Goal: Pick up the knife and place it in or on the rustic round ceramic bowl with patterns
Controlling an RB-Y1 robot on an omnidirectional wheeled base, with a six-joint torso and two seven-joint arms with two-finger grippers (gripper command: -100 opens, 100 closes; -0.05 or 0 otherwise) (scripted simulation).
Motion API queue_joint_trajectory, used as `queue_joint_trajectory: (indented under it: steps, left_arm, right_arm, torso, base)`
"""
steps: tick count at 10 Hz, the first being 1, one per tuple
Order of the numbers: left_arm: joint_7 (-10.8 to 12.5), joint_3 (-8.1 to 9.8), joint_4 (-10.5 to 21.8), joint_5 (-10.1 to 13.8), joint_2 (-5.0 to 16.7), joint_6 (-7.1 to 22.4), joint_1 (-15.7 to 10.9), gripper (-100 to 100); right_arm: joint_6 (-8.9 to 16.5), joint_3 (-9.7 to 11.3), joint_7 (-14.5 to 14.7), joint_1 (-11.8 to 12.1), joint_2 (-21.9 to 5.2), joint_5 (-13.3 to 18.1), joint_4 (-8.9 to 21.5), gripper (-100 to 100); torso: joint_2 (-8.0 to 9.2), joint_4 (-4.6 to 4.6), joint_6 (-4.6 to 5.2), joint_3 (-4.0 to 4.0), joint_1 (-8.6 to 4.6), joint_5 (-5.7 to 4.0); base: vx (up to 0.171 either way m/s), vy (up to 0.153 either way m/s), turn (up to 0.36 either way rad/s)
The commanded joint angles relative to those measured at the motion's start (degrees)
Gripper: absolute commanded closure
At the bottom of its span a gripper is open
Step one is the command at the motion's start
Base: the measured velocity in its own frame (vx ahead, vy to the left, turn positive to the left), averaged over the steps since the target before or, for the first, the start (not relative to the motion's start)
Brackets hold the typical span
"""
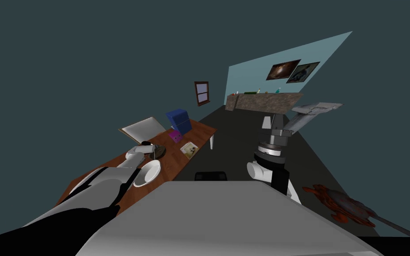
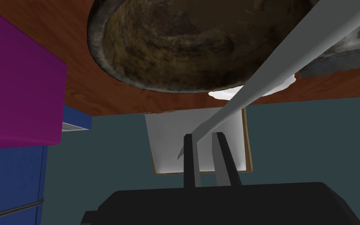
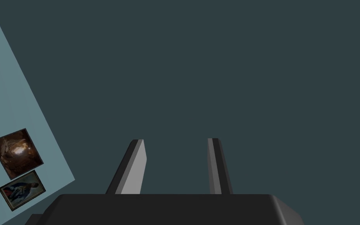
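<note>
We've got the knife (image 2: 261, 76) clamped between our left gripper's (image 2: 203, 134) 2 fingers. Its long axis slants away from them, over the rim of the dark mottled bowl (image 2: 167, 47) mid-table (image 2: 97, 97). Our right gripper (image 3: 175, 140) hangs raised, its fingers spread.

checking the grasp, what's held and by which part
The left gripper pinches the grey knife near one end; handle or blade cannot be told. The right gripper holds nothing.
</note>
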Motion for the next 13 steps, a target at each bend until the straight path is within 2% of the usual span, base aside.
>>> queue_joint_trajectory:
  steps: [1,5,6,7,10,13]
  left_arm:
    - [0.0,0.0,0.0,0.0,0.0,0.0,0.0,-100]
    - [0.0,0.0,0.0,0.0,0.0,0.0,0.0,-100]
    - [0.0,0.0,0.0,0.0,0.0,0.0,0.0,0]
    - [-1.5,0.08,-0.9,1.5,1.4,2.0,-0.9,-100]
    - [-2.0,0.11,-1.1,2.0,1.8,2.6,-1.2,-100]
    - [-4.0,0.23,-2.3,4.0,3.7,5.3,-2.5,-100]
  right_arm:
    - [0.0,0.0,0.0,0.0,0.0,0.0,0.0,0]
    - [0.0,0.0,0.0,0.0,0.0,0.0,0.0,0]
    - [0.0,0.0,0.0,0.0,0.0,0.0,0.0,0]
    - [0.0,0.0,0.0,0.0,0.0,0.0,0.0,0]
    - [0.0,0.0,0.0,0.0,0.0,0.0,0.0,0]
    - [0.0,0.0,0.0,0.0,0.0,0.0,0.0,0]
  torso:
    - [0.0,0.0,0.0,0.0,0.0,0.0]
    - [0.09,0.03,0.01,0.05,-0.23,-0.06]
    - [0.09,0.03,0.01,0.06,-0.23,-0.07]
    - [0.09,0.03,0.01,0.06,-0.24,-0.07]
    - [0.12,0.03,0.01,0.07,-0.34,-0.09]
    - [0.11,0.03,0.0,0.07,-0.3,-0.08]
  base:
    - [0.003,0.009,-0.001]
    - [0.0,0.0,0.0]
    - [0.0,0.0,0.0]
    - [-0.006,-0.022,0.011]
    - [-0.006,-0.022,0.007]
    - [-0.004,-0.017,0.008]
